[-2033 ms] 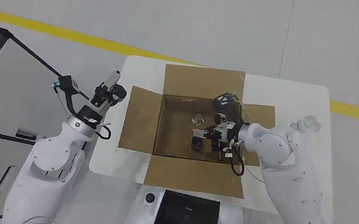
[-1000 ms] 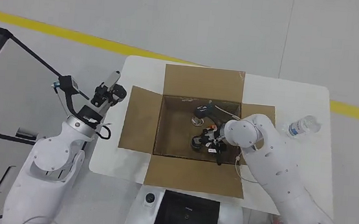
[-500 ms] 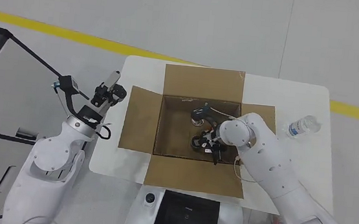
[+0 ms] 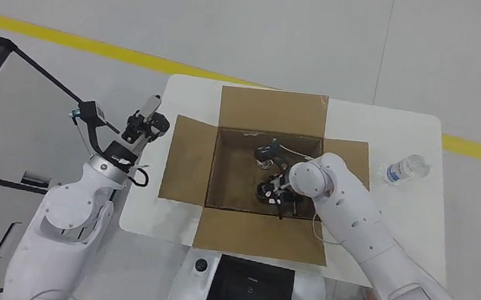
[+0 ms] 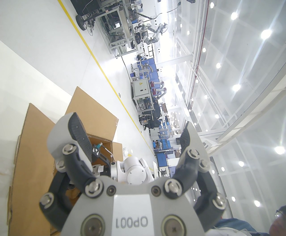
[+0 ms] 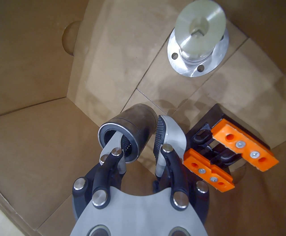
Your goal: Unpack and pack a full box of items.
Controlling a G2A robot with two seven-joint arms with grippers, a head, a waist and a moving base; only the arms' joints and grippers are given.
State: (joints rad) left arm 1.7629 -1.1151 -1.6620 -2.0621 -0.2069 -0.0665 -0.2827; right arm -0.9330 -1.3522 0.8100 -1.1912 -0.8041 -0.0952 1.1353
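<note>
Cylinder (image 6: 134, 120) at box (image 4: 189, 158) front, likely heavy slick steel, has right gripper closing on its rim; left gripper's (image 5: 130, 120) spread wide.

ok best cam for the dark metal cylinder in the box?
Right wrist view: the dark cylinder is close up, rim and bore clear, with the right hand at its open end. Top view gives a small dark shape on the box floor, partly under that arm. Left wrist view looks at the box's flaps from outside.
</note>
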